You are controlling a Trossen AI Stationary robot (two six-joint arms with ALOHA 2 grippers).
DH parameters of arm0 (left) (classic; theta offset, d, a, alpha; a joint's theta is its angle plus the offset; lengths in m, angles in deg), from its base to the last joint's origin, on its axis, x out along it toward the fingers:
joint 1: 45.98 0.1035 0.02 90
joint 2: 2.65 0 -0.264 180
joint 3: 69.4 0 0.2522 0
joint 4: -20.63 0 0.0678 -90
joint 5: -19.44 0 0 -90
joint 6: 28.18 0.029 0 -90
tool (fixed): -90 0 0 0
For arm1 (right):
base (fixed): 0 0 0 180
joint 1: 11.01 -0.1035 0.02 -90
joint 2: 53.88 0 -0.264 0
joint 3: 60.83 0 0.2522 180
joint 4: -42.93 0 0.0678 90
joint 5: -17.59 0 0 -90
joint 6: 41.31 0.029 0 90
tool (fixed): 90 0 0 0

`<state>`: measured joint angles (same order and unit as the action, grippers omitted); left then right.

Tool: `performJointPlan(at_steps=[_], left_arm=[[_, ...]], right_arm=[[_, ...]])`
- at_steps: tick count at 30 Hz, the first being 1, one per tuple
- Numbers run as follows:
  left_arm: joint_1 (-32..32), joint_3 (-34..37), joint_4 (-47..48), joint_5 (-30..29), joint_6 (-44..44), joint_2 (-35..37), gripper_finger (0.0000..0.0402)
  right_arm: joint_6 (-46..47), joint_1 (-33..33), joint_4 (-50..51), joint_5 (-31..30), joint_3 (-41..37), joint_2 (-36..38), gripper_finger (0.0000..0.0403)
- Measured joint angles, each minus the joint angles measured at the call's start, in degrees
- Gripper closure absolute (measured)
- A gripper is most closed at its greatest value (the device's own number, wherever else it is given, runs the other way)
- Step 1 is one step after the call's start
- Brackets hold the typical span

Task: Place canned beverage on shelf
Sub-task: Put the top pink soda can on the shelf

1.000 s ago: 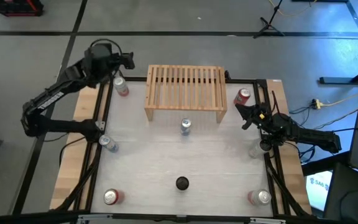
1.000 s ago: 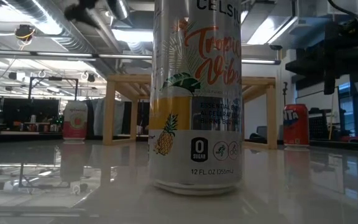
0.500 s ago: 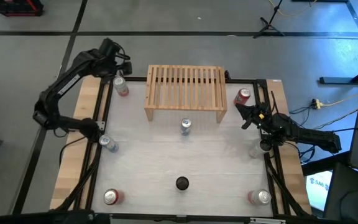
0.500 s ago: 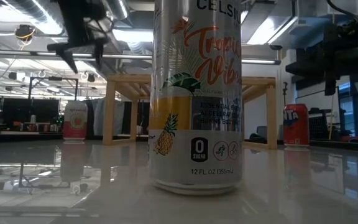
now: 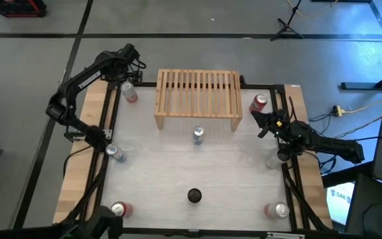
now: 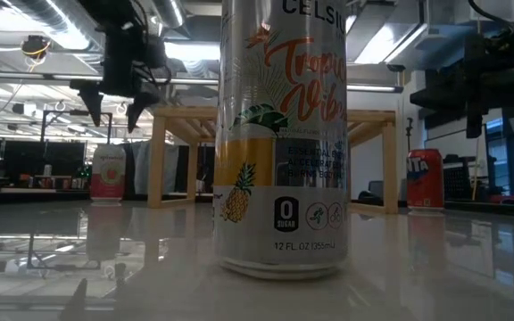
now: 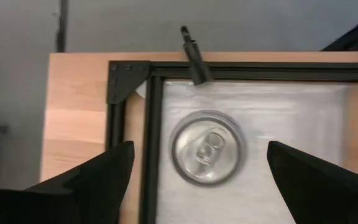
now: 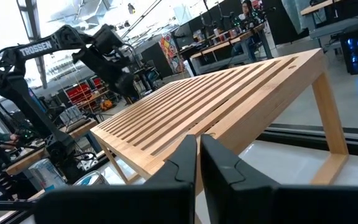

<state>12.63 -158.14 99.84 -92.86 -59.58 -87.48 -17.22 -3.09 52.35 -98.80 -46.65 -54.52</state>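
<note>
Light wood makes up the shelf (image 5: 197,98): a low rack with a top of parallel slats on solid side legs, standing at the far middle of the table (image 5: 178,172). From above, the left gripper (image 5: 128,66) hangs over the far left corner, directly above a pink can (image 5: 130,92) that stands just off the shelf's left end. A silver can (image 5: 197,135) stands just in front of the shelf, a red can (image 5: 260,102) near its right end, and more cans sit along the table's left and right edges. The right gripper (image 5: 265,123) waits at the right side, near the red can.

The low view is filled by a tall pineapple-print can (image 6: 281,134) close to the lens, hiding much of the shelf (image 6: 163,152) behind it. Here the shelf's open underside and legs show, which the overhead picture cannot give. The left gripper (image 6: 110,96) hangs with fingers apart well above the pink can (image 6: 108,173); the red can (image 6: 425,178) stands at the right.

The left wrist view looks straight down on the pink can's silver lid (image 7: 207,147), pull tab visible, centred between the two spread fingers (image 7: 98,177), beside the black corner frame (image 7: 151,106).

The right wrist view shows the shelf's slats (image 8: 216,109) lengthwise, the left arm (image 8: 61,46) beyond, and this arm's own fingers (image 8: 182,163) pressed nearly together with nothing between them.
</note>
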Motion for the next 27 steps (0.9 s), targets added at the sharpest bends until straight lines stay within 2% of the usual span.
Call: performJointPlan(at_steps=[12, 27], left_arm=[[0.4, 0.0, 0.0, -1.1, 0.5, -5.1, 0.0041], [0.9, 3.5, -3.0, 0.9, 1.1, -5.3, 0.004]], right_arm=[[0.1, 0.0, 0.1, 0.0, 0.0, 0.0, 0.0391], [0.1, 0.0, 0.2, 0.0, 0.0, 0.0, 0.0391]])
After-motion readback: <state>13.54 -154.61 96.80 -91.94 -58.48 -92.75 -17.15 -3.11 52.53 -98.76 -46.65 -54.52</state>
